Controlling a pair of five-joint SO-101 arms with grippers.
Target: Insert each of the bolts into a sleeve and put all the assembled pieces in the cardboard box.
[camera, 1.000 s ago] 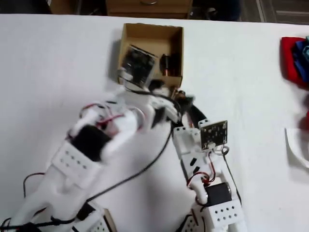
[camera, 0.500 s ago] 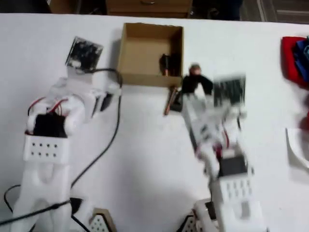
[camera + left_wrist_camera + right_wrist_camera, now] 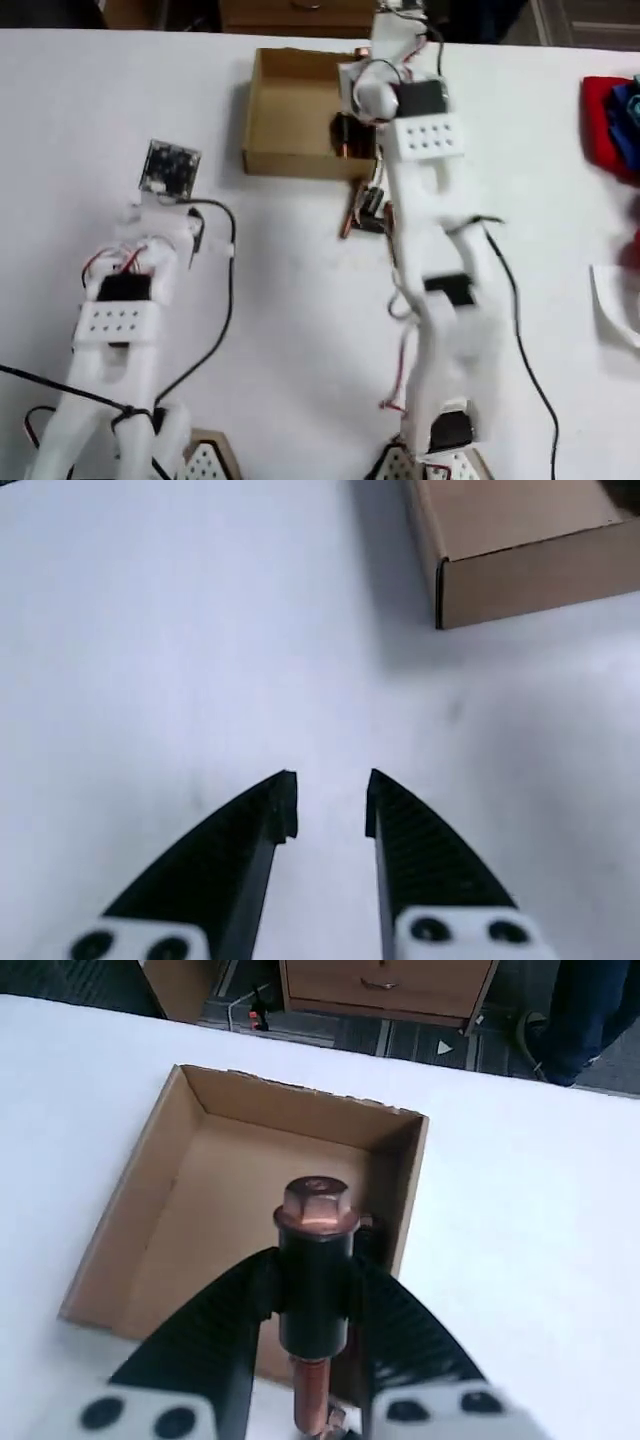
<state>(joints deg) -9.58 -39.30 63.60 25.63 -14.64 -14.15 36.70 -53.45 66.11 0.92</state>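
Observation:
The cardboard box (image 3: pixel 290 110) stands at the table's far middle, with one assembled piece (image 3: pixel 343 135) lying against its right wall. My right gripper (image 3: pixel 315 1265) is shut on a black sleeve (image 3: pixel 314 1300) with a copper bolt (image 3: pixel 316 1205) through it, held upright. In the high view this piece (image 3: pixel 362 208) is held up at the box's right side, with the right arm (image 3: pixel 415 130) arched high over it. My left gripper (image 3: pixel 330 805) hangs open over bare table to the left of the box (image 3: pixel 520 560), nothing between its fingers.
A red cloth (image 3: pixel 610 110) and a white object (image 3: pixel 615 305) lie at the table's right edge. A wooden drawer unit (image 3: pixel 390 985) stands beyond the far edge. The left arm (image 3: pixel 130 270) rests at the near left.
The left arm drew back from over the box to the left side. The right arm kept hold of its piece, rose high and moved forward toward the box.

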